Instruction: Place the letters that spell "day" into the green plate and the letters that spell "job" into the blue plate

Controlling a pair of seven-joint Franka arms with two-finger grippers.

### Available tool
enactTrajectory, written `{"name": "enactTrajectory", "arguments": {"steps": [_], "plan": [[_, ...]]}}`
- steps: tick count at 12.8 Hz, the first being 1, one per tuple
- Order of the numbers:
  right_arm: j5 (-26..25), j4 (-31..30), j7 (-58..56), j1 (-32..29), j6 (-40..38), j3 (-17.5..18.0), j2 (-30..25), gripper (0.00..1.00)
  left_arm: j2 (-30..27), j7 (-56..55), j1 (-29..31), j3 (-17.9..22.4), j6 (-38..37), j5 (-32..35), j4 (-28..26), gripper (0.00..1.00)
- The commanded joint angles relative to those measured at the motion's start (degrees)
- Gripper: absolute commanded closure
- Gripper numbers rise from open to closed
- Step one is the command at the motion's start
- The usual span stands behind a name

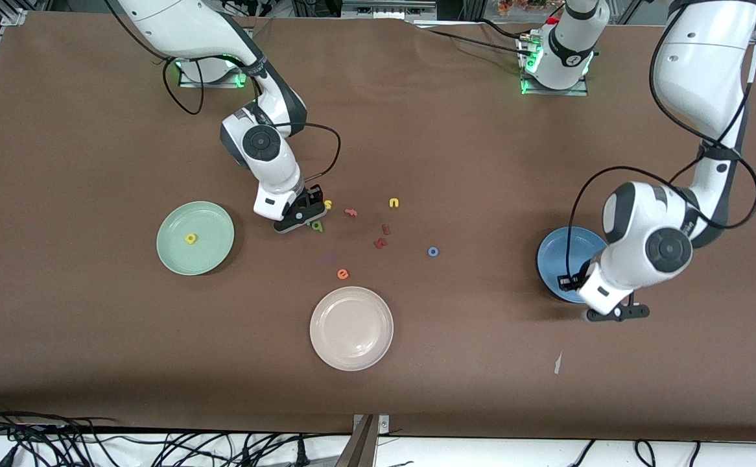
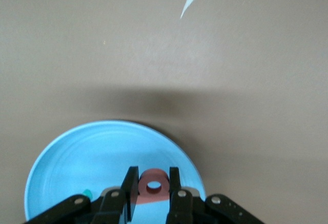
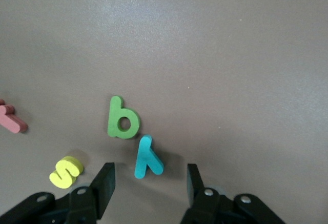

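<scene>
Brown cloth covers the table point(image 1: 93, 337). Nearest the front camera lies a cream plate point(image 1: 351, 328), with a small white scrap point(image 1: 557, 363) on the cloth toward the left arm's end. An orange "e" point(image 1: 343, 274) sits just farther than the cream plate.

The left gripper point(image 1: 618, 314) hangs over the near rim of the blue plate point(image 1: 556, 256), its fingers point(image 2: 131, 190) pinching a salmon "b" point(image 2: 152, 186); a bit of teal point(image 2: 87, 194) shows in the plate beside them.

The green plate point(image 1: 212, 220) lies toward the right arm's end and holds a yellow letter point(image 1: 190, 239). A blue "o" point(image 1: 433, 251) rests alone on the cloth between the plates.

Two dark red letters point(image 1: 382, 237) come next, then the green letter point(image 1: 317, 226) with the teal "y" point(image 3: 148, 157) just beside it. The right gripper point(image 1: 300, 214) is low over the "y", its fingers point(image 3: 105, 183) spread to either side, not touching.

A yellow "s" point(image 1: 328, 205), a pink letter point(image 1: 351, 212) and a yellow "u" point(image 1: 394, 203) lie farthest.
</scene>
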Motion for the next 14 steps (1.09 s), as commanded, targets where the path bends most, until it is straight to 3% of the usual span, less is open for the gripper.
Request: {"name": "enactTrajectory", "arguments": {"steps": [1,2,5,8,14], "plan": [[-1.2,-0.5,0.2,0.19,2.01,-0.19,0.4,0.38,-4.22,0.44,0.25,-0.39,4.67,2.26,-9.19,0.07],[-1.38,-0.58,0.2,0.19,2.8,-0.28,0.66,0.38,-4.31,0.0,-0.27,-0.47,2.14,2.26,-8.23,0.0],[-1.29,-0.58,0.2,0.19,2.9,-0.28,0.75,0.4,-4.05,-3.58,-4.12,-0.83,-8.42,0.69,-0.51,0.0],[-1.38,-0.58,0.2,0.19,3.69,-0.28,1.19,0.42,-1.07,-15.1,-11.51,-0.92,-8.18,-2.48,2.84,0.0],[-1.47,-0.58,-0.94,0.19,4.13,-0.81,1.28,0.63,6.31,-23.46,-21.79,-0.92,-7.38,-3.71,9.09,0.0]]}}
